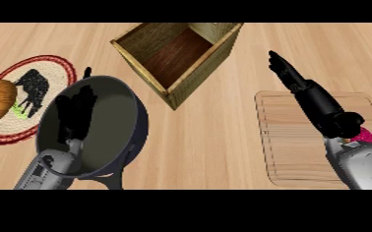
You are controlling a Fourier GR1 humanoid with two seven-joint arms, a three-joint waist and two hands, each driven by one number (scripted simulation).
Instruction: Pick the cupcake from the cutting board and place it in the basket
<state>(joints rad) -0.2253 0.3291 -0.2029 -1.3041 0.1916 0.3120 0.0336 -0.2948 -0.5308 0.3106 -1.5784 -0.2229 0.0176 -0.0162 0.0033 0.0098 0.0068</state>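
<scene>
The cupcake (362, 136) shows only as a small pink patch at the right edge of the wooden cutting board (298, 147), mostly hidden behind my right wrist. My right hand (314, 101) stretches over the board's upper part, its straight fingers pointing up-left beyond the board's far corner; it is open and holds nothing. The wooden basket (205, 66), a square open box, stands at top centre, left of the fingertips and apart from them. My left hand (76, 112) holds the dark pan at the lower left.
A dark round pan (116, 128) is at lower left in my left hand. A woven plate (51, 64) with a red rim sits at the far left, with an orange object (6, 97) at its edge. Bare wooden counter separates basket and board.
</scene>
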